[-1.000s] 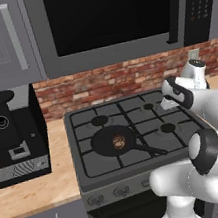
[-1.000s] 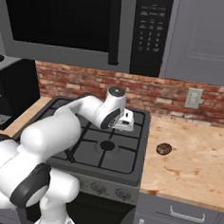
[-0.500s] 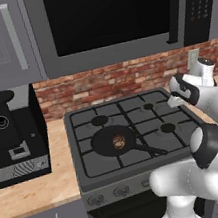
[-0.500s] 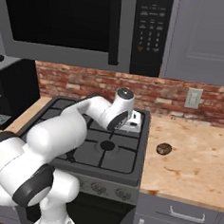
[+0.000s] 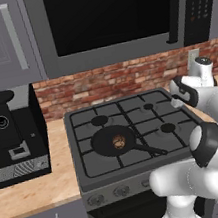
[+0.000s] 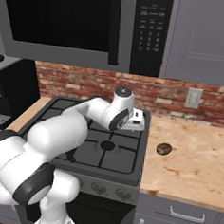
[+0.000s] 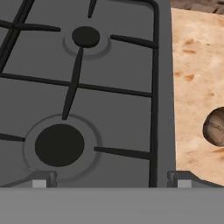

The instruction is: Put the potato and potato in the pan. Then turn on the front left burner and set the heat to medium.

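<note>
The black pan (image 5: 104, 141) rests on the stove's front left burner, its long handle (image 5: 149, 149) pointing to the front right. One potato (image 5: 119, 141) lies inside it. The other potato (image 6: 164, 149) lies on the wooden counter right of the stove and also appears at the right edge of the hand view as a mottled brown potato (image 7: 215, 127). My gripper (image 6: 137, 127) hovers above the stove's right side, open, nothing between its fingertips (image 7: 40, 182). In the left base view the gripper (image 5: 177, 103) is over the back right grate.
Stove knobs (image 5: 96, 199) line the front panel. A black coffee machine (image 5: 13, 133) stands on the left counter. The microwave (image 6: 68, 25) hangs low over the stove. Below my hand are the right burners (image 7: 59, 145) and the stove's right rim (image 7: 162, 87).
My arm has swung a little to the right across the stove, toward the counter with the loose potato. The pan and both potatoes have stayed put.
</note>
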Controlling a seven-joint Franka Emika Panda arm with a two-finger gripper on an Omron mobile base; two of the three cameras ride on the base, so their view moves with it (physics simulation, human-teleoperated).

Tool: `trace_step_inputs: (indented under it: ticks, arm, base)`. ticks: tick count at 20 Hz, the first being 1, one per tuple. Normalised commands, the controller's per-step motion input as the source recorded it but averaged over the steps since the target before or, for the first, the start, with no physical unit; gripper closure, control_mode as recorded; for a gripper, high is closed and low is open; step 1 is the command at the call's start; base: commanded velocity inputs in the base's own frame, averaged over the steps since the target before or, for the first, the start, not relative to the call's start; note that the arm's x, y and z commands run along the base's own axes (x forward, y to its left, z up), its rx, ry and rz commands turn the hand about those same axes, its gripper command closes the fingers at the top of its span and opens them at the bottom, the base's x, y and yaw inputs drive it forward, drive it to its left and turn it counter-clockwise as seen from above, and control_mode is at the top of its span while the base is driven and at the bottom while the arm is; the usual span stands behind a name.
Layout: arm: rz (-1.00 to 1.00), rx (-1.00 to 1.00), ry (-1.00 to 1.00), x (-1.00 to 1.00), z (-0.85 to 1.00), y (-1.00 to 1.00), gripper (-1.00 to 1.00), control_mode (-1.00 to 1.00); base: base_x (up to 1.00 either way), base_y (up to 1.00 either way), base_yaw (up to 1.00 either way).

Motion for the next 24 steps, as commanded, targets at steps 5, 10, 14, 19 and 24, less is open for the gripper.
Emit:
trace_step_inputs:
  ticks: [5,10,14,19,24]
  arm:
    - [0.00,-0.16,0.00,0.00,0.00,-0.24,-1.00,-1.00]
    - [-0.01,-0.07,0.00,0.00,0.00,-0.41,-1.00,-1.00]
    - [-0.06,0.00,0.00,0.00,0.00,-0.42,-1.00,-1.00]
    - [-0.13,0.00,0.00,-0.02,0.00,-0.33,-1.00,-1.00]
    - [-0.18,0.01,0.00,0.00,0.00,-0.28,-1.00,-1.00]
  base:
    - [0.00,0.00,0.00]
    - [0.00,0.00,0.00]
    - [0.00,0.00,0.00]
    - [0.00,0.00,0.00]
    - [0.00,0.00,0.00]
